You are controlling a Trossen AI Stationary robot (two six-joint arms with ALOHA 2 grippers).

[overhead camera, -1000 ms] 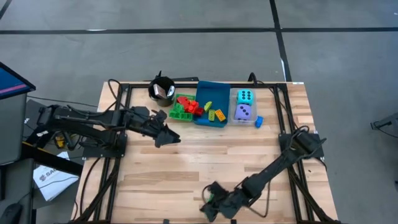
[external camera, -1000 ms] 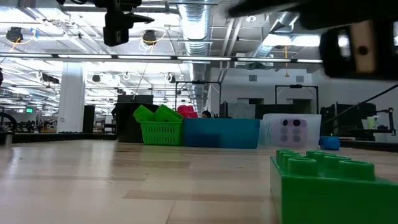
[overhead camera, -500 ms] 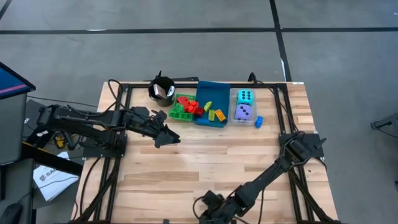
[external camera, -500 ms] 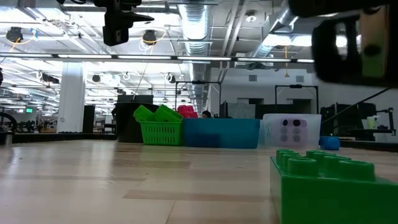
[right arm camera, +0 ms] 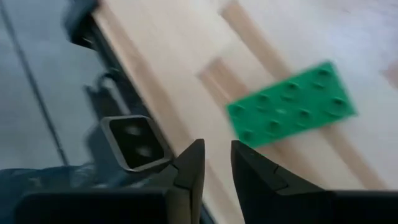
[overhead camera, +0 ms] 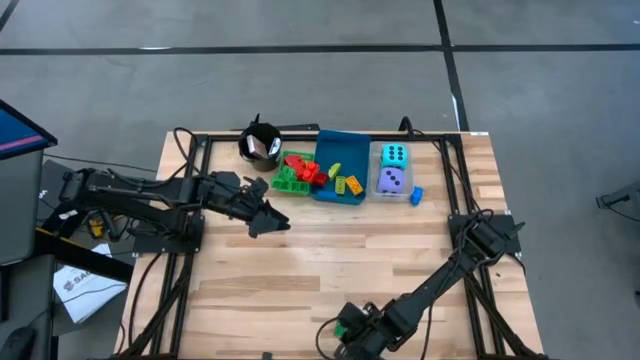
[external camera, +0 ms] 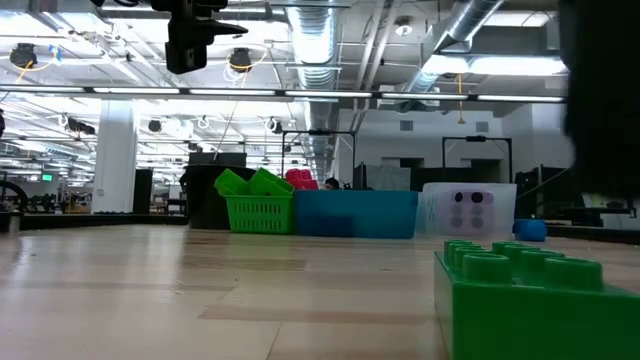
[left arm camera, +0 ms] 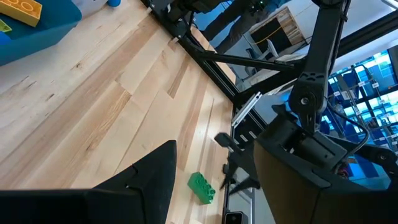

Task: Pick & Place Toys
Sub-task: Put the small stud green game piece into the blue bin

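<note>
Now the right hand (fingers narrowed, nearly together, gripping nothing) has swung beside the green brick, poised for a pickup.

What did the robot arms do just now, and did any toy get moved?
The right gripper swung along the near table edge, first leftward, then back right beside the green brick, its fingers narrowing but gripping nothing. The brick stayed on the wood. The left gripper kept hovering mid-table, and the green basket, blue tray and dice did not move.
</note>
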